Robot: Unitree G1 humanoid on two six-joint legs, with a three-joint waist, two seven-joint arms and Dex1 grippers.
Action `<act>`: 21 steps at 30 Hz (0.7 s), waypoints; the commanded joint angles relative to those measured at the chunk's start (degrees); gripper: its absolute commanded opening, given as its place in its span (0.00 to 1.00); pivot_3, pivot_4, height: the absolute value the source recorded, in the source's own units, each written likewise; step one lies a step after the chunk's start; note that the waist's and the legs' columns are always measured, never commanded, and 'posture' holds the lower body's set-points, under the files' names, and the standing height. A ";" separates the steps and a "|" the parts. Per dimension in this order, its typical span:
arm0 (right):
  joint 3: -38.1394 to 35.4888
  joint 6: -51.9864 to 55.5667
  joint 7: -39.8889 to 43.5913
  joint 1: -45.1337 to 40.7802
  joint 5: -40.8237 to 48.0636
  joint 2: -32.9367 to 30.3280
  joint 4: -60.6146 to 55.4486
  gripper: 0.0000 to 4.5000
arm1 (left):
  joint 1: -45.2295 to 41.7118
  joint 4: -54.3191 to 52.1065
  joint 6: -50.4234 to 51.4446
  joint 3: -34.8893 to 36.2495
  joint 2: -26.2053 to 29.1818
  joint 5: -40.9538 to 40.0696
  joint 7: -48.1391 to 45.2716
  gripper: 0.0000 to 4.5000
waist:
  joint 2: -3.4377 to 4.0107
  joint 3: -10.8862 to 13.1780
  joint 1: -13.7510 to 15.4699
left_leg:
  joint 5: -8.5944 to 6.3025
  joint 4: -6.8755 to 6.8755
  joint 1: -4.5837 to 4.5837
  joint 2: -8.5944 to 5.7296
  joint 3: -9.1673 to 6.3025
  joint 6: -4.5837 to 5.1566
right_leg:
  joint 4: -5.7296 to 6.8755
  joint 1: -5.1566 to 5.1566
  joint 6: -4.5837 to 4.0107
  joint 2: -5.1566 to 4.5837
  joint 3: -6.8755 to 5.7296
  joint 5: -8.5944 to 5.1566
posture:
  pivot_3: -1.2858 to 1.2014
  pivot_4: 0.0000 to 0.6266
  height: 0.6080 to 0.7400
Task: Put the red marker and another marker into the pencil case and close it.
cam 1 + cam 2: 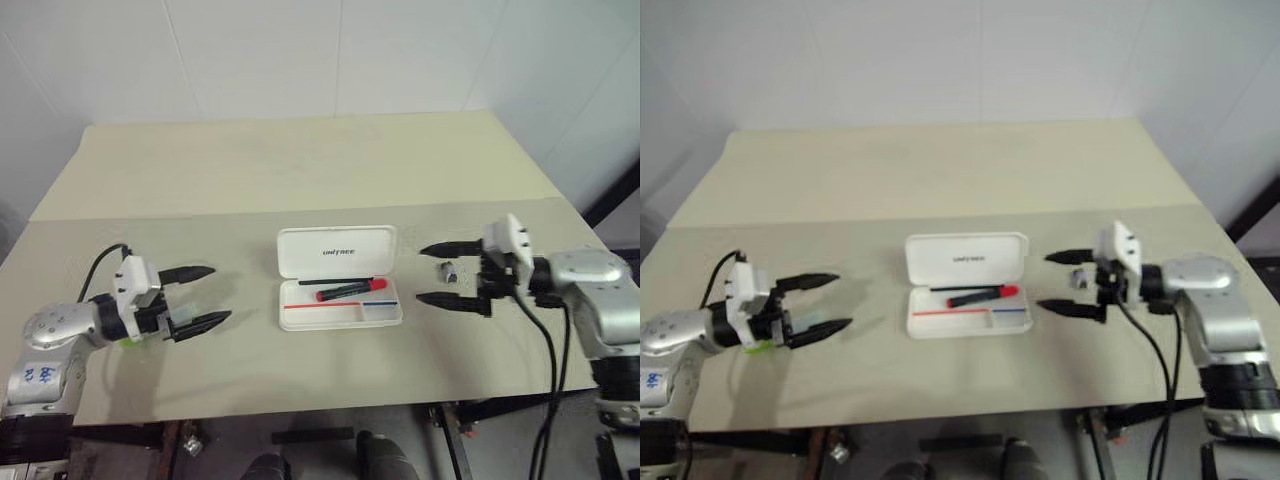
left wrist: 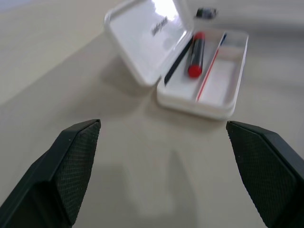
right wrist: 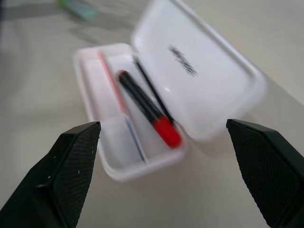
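Note:
The white pencil case [image 1: 340,316] lies open in the middle of the table, its lid [image 1: 337,250] folded back. The red marker [image 1: 350,290], black with a red cap end, lies inside the tray beside thin red and blue lines. A sliver of the light-green marker [image 1: 758,346] shows on the table, mostly hidden under my left hand; it also appears as the green marker [image 3: 78,8] beyond the case. My left gripper [image 1: 220,293] is open and empty, left of the case. My right gripper [image 1: 420,273] is open and empty, right of the case.
A tiny grey cap-like piece [image 1: 449,271] sits on the table between my right gripper's fingers. The beige table [image 1: 300,170] stretches far behind the case, with its front edge close below both hands. Black cables hang from both wrists.

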 commanded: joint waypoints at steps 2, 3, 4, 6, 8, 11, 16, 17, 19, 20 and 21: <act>-4.01 -1.38 -2.45 2.70 1.16 -2.08 -2.77 1.00 | 0.15 8.56 -5.39 3.65 4.09 1.51 -2.81 1.00 | 0.00 0.00 0.24 | 0.01 0.06 0.01 0.00 0.00 -0.01 | 0.05 0.01 -0.02 0.00 0.00 0.00 | 0.52 0.24 1.00; -4.07 -1.71 -2.81 3.47 0.99 -2.06 -3.06 1.00 | -0.59 11.18 -6.54 3.42 4.93 2.11 -3.63 1.00 | 0.00 0.00 0.25 | 0.01 0.11 0.02 -0.01 0.00 -0.01 | 0.06 0.04 -0.01 -0.01 0.00 0.03 | 0.52 0.24 1.00; -4.06 -1.77 -3.42 4.14 1.04 -1.81 -3.70 1.00 | -1.80 14.31 -7.43 2.95 5.88 2.73 -4.63 1.00 | 0.00 0.00 0.26 | 0.01 0.15 0.04 -0.01 0.00 -0.01 | 0.07 0.07 -0.01 -0.02 0.00 0.05 | 0.52 0.24 1.00; -3.93 -1.49 -4.65 4.87 1.47 -1.34 -4.80 1.00 | -4.25 19.51 -9.42 1.91 7.04 3.88 -6.31 1.00 | 0.00 0.00 0.32 | 0.02 0.21 0.07 -0.03 -0.01 0.00 | 0.08 0.15 0.00 -0.02 -0.01 0.09 | 0.52 0.24 1.00; -3.52 -1.01 -5.82 5.24 1.74 -0.95 -6.07 1.00 | -7.87 25.52 -11.92 0.10 7.77 6.00 -7.95 1.00 | 0.00 0.00 0.44 | 0.02 0.25 0.07 -0.05 -0.01 0.01 | 0.09 0.17 0.01 -0.04 -0.01 0.11 | 0.52 0.24 1.00; -3.06 -0.30 -7.23 5.42 2.09 -0.84 -7.56 1.00 | -13.78 34.31 -14.64 -2.81 7.84 8.98 -10.14 1.00 | -0.02 -0.01 0.49 | 0.02 0.27 0.06 -0.07 -0.03 0.01 | 0.12 0.17 0.02 -0.04 -0.03 0.12 | 0.52 0.24 1.00; -3.86 1.21 -8.73 6.36 3.10 -1.88 -10.02 1.00 | -19.98 43.24 -18.25 -6.72 6.65 12.49 -12.38 1.00 | -0.03 -0.02 0.30 | 0.00 0.23 -0.03 -0.06 -0.02 0.05 | 0.24 0.14 0.07 -0.03 -0.04 0.15 | 0.52 0.24 1.00; -4.24 1.65 -9.04 6.83 3.39 -2.14 -10.84 1.00 | -20.70 44.52 -19.07 -7.43 6.38 13.09 -12.84 1.00 | -0.03 -0.02 0.25 | 0.00 0.22 -0.05 -0.06 -0.02 0.05 | 0.22 0.12 0.07 -0.03 -0.03 0.15 | 0.52 0.24 1.00; -4.84 2.39 -9.55 7.53 3.85 -2.52 -11.94 1.00 | -21.63 46.35 -20.06 -8.33 6.02 13.78 -13.58 1.00 | -0.03 -0.02 0.20 | -0.01 0.20 -0.06 -0.05 0.00 0.07 | 0.21 0.10 0.07 -0.02 -0.03 0.14 | 0.52 0.24 1.00; -5.13 2.79 -9.88 8.08 4.00 -2.73 -12.76 1.00 | -21.80 47.08 -20.69 -8.70 5.87 14.10 -13.93 1.00 | -0.03 -0.02 0.27 | -0.02 0.19 -0.06 -0.05 0.00 0.07 | 0.20 0.10 0.07 -0.02 -0.03 0.14 | 0.52 0.24 1.00; -5.40 3.06 -10.09 8.50 4.17 -2.98 -13.24 1.00 | -21.89 47.51 -21.00 -9.00 5.72 14.26 -14.23 1.00 | -0.03 -0.02 0.28 | -0.02 0.19 -0.07 -0.05 0.00 0.08 | 0.20 0.10 0.07 -0.02 -0.03 0.14 | 0.52 0.24 1.00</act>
